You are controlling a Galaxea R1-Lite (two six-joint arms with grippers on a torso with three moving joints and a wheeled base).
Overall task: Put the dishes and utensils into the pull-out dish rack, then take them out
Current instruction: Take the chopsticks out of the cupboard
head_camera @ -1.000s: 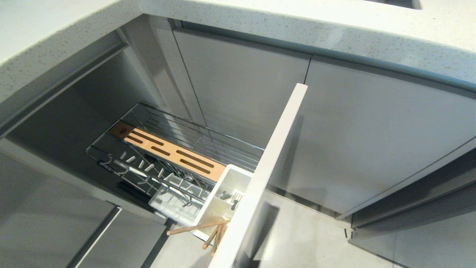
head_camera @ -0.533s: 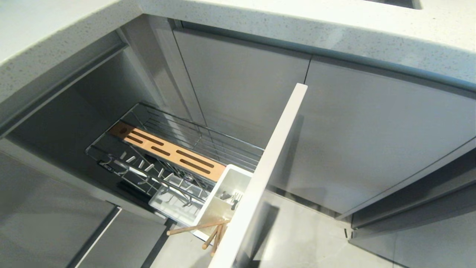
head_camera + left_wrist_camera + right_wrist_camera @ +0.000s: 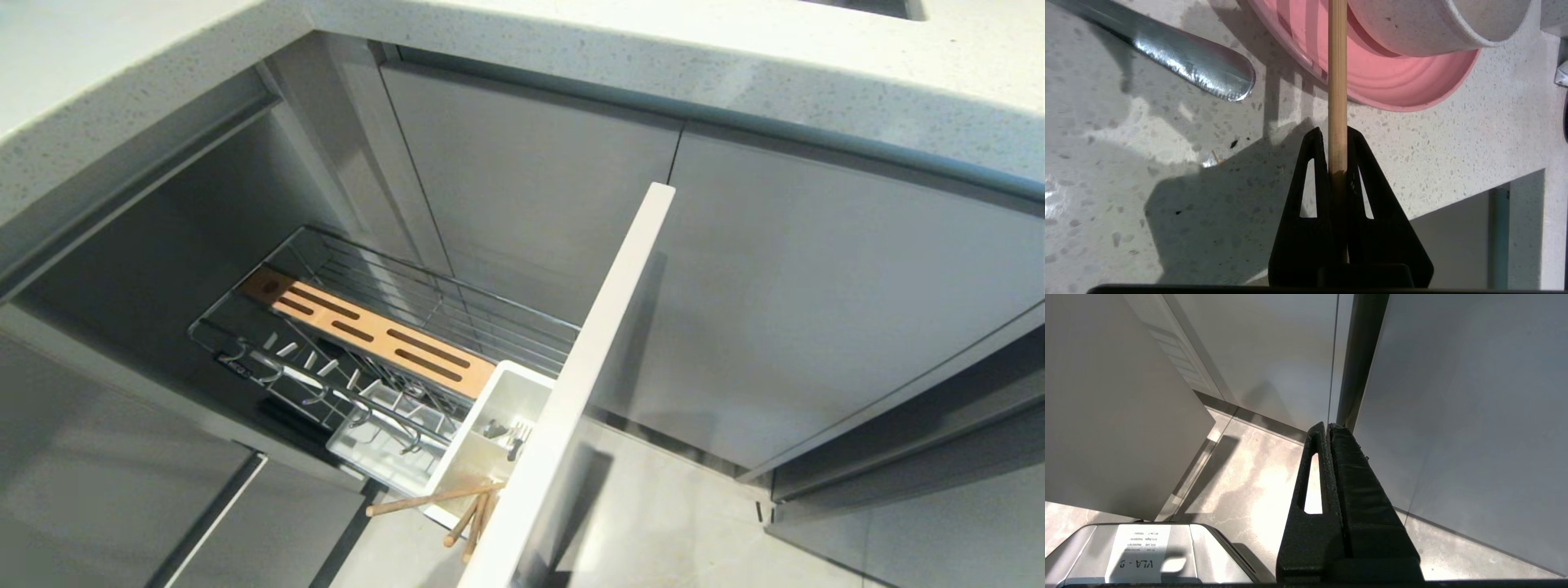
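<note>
Wooden chopstick (image 3: 1337, 81) pinched tight in the left gripper (image 3: 1337, 163) over the speckled counter (image 3: 1126, 183), near plate (image 3: 1392, 81) and spoon (image 3: 1192, 65) — unloading step, I'd say. Next: lower it and let it go on the counter — right gripper (image 3: 1329, 430) parked, pressed together.

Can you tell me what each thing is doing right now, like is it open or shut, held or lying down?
pull-out dish rack: pulled out, no dishes in it.
white caddy: holds some utensils.
left gripper: shut on a chopstick, above the countertop.
spoon: lying on the countertop.
pink plate: on the countertop.
white bowl: sitting on the plate.
right gripper: shut, empty, beside the cabinet doors.
</note>
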